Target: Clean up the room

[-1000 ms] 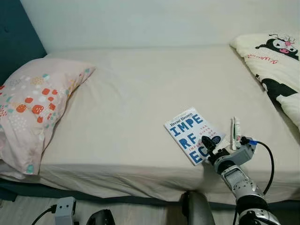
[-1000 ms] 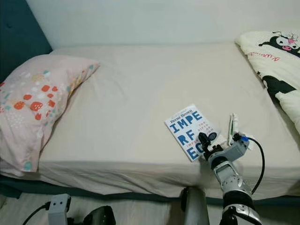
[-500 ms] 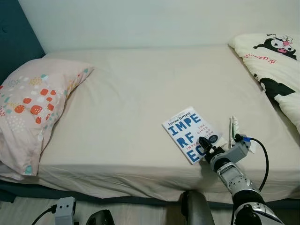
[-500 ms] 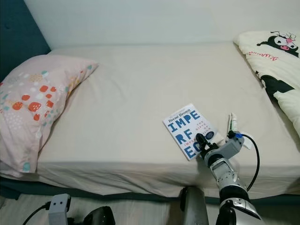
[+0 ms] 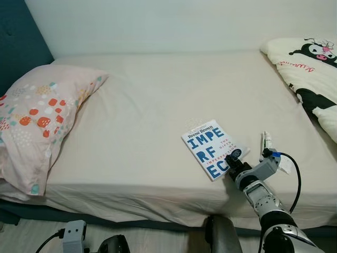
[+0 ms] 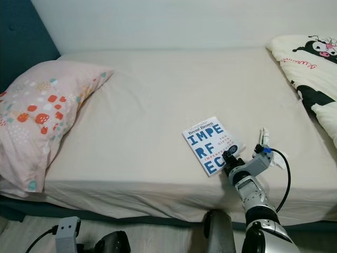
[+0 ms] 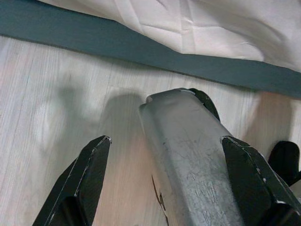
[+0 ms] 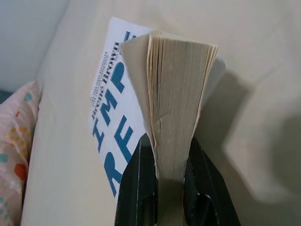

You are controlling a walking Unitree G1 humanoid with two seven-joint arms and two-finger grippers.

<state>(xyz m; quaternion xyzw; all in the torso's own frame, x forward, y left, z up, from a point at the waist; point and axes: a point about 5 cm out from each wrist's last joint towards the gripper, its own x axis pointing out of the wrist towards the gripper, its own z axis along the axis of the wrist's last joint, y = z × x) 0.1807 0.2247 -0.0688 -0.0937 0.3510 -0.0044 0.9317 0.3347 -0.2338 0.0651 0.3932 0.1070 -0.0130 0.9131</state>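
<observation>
1. Your right pincer (image 8: 170, 186) is clamped on the near corner of the book (image 5: 210, 147). The two black fingers (image 8: 136, 188) squeeze the page block from either side, and the white-and-blue cover runs away from the tips across the bed (image 5: 147, 105).
2. The bite is deep, the pages reaching far back between the fingers. Judge it a firm hold, but lift slowly and keep the book low over the sheet, or the pages may fan and slip out.
3. If the corner starts to slide, set it back down and push the fingers further along the pages before lifting.
4. A small white tube (image 5: 266, 141) lies just beside the wrist, on the far side from the book. Keep the cable and wrist from brushing it as you pull back.
5. Well beyond the tips lies the patterned pillow (image 5: 37, 116); off to the other side is a cartoon-print blanket (image 5: 310, 68).
6. No bin, box or basket is to be seen, so where the book goes is undecided.
7. Your left pincer (image 7: 164, 179) hangs idle over the wooden floor, fingers apart.
</observation>
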